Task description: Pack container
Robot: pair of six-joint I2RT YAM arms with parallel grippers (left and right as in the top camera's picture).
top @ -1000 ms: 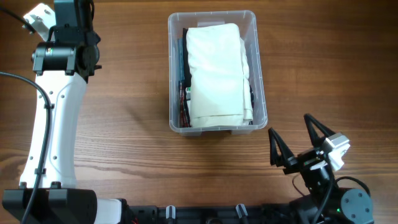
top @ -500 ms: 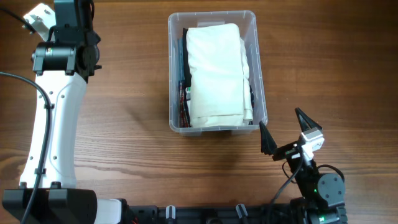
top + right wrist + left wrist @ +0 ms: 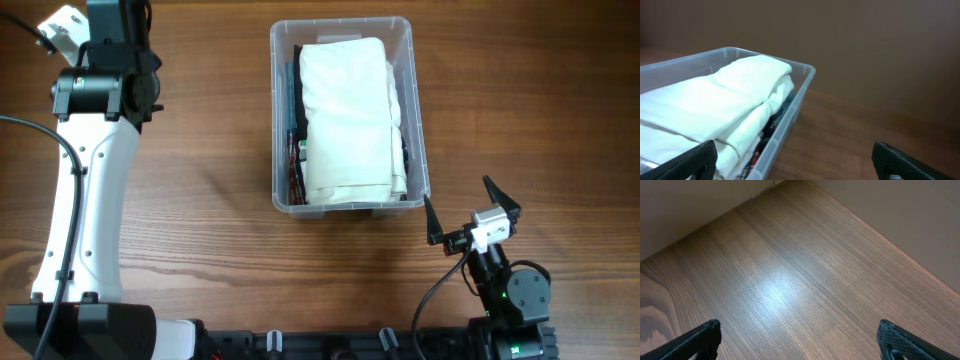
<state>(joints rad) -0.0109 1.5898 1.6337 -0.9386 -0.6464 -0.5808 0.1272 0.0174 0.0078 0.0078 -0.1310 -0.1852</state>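
The clear plastic container [image 3: 417,110] stands at the table's far middle. A folded cream-white garment [image 3: 346,120] lies on top inside it, with darker plaid clothes beneath at the left and front. The right wrist view shows the container [image 3: 799,95] and the white garment [image 3: 725,107] at its left. My right gripper [image 3: 468,212] is open and empty, just right of the container's near right corner; its fingertips [image 3: 795,160] show wide apart. My left gripper [image 3: 797,340] is open and empty over bare wood; the left arm [image 3: 95,90] is at the far left.
The wooden table [image 3: 210,200] stretches around the container. The left arm's white link [image 3: 85,220] runs along the left side. The table's near edge holds a black rail [image 3: 330,345]. A wall [image 3: 700,200] borders the table in the left wrist view.
My right gripper moved lower and slightly sideways, staying near the container's near right corner. The left arm and container did not move.
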